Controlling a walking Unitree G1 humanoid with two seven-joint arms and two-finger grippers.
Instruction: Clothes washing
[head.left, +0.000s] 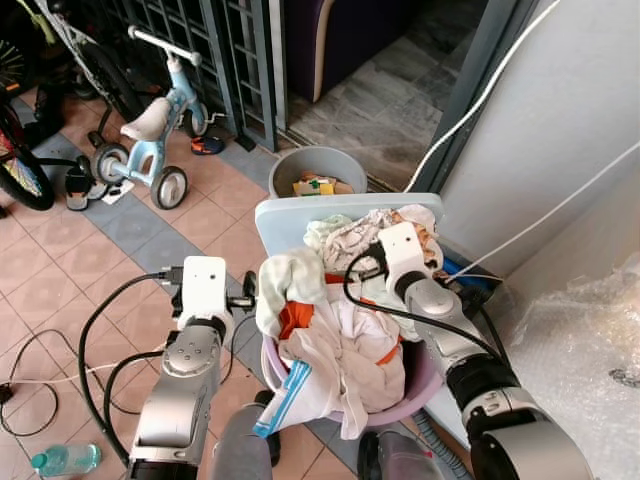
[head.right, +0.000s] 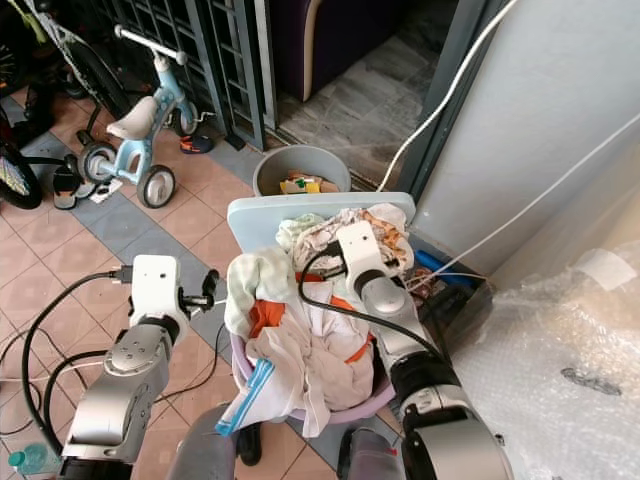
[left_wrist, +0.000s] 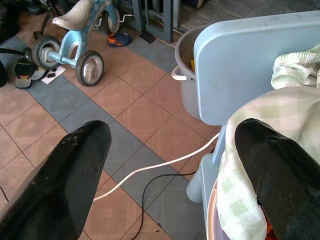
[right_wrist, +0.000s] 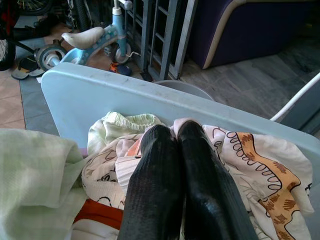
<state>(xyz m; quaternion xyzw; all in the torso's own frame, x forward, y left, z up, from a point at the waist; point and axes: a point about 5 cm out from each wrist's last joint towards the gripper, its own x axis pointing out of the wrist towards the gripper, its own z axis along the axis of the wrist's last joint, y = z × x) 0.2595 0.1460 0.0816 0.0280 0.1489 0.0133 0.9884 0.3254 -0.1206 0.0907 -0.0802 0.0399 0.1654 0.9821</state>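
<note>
Tiled patio floor (head.left: 70, 260), blue tricycle (head.left: 150, 125) and grey bucket (head.left: 318, 170) seen behind. Purple laundry basket (head.left: 420, 385) heaped with clothes (head.left: 340, 340), set against pale blue board (head.left: 290, 215). Left gripper (left_wrist: 175, 165) held beside basket, fingers spread wide. Right gripper (right_wrist: 172, 150) moving at clothes, fingers pressed together.

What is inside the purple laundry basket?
The purple basket is heaped with clothes: a green checked cloth, white and orange garments, a patterned one on top. The right hand is moving at the pile. The basket's bottom is covered.
</note>
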